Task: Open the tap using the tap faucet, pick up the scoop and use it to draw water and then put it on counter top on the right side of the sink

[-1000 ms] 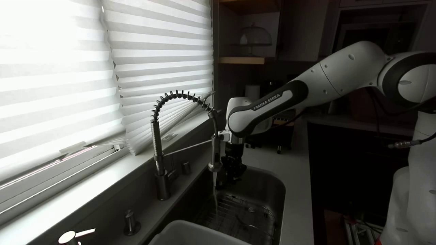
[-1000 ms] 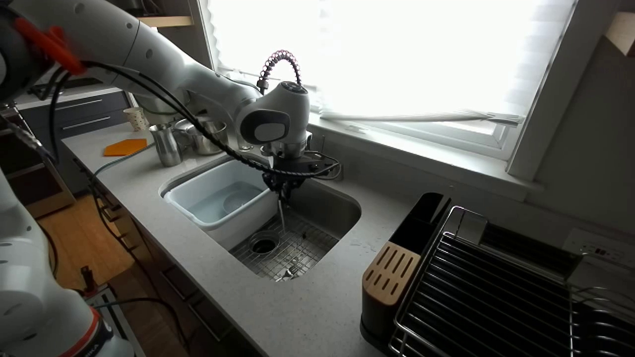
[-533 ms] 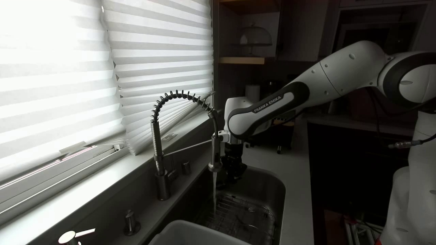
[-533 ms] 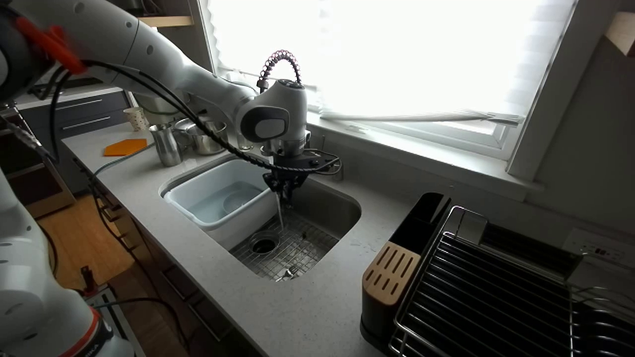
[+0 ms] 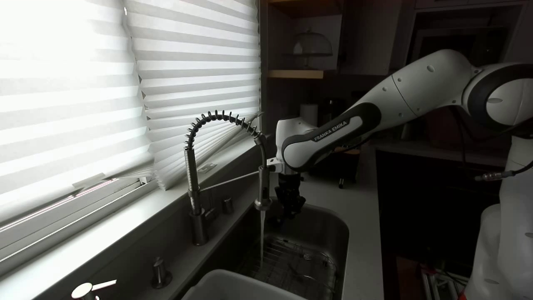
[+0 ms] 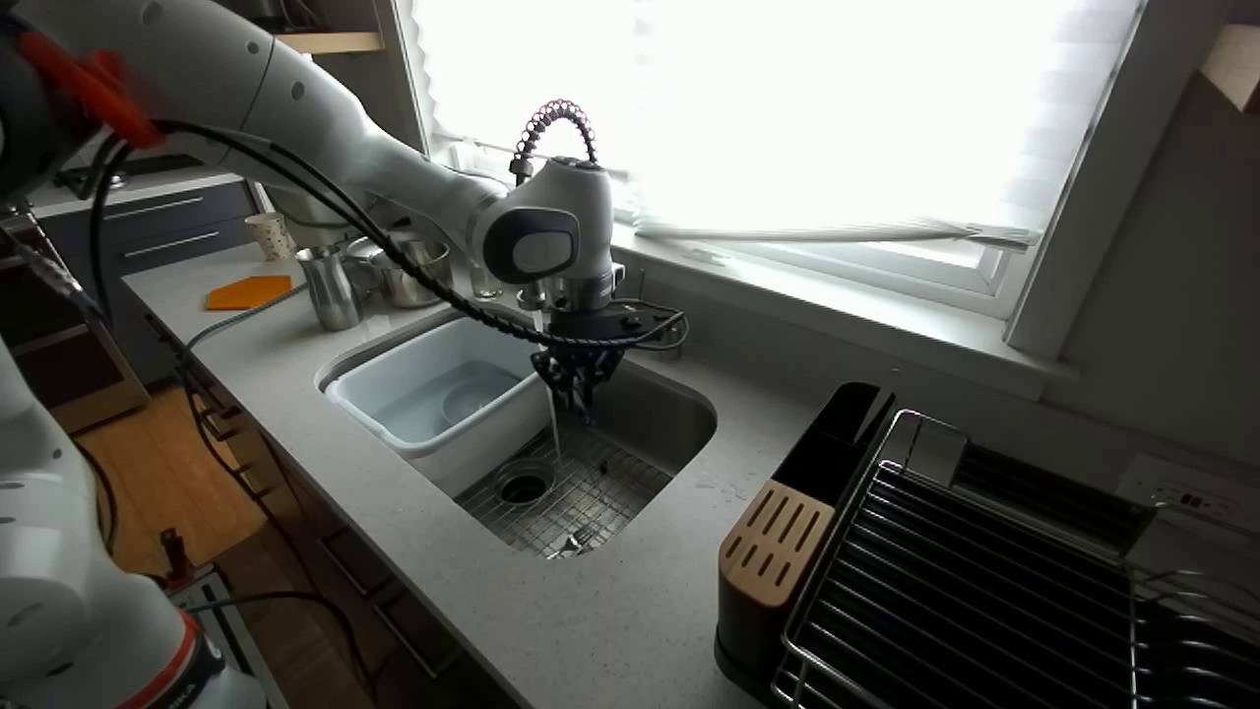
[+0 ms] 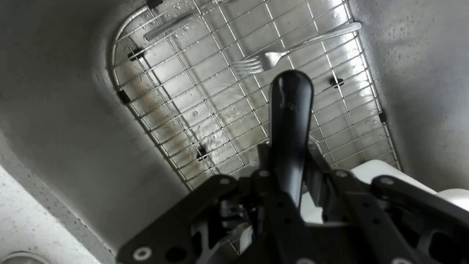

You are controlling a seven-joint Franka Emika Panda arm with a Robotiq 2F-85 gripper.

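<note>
Your gripper [image 7: 289,156] is pinched on the scoop [image 7: 291,106], above the sink [image 6: 658,414];
swing wide and you could knock the nearby tap [image 5: 263,187]; catch the running water [image 5: 262,229] off-centre and the scoop might twist loose.

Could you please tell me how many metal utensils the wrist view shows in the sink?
2: a fork, above the scoop in the picture, and a second utensil, its type unclear, left of the fork near the top edge. The gripper and scoop may hide others.
</note>
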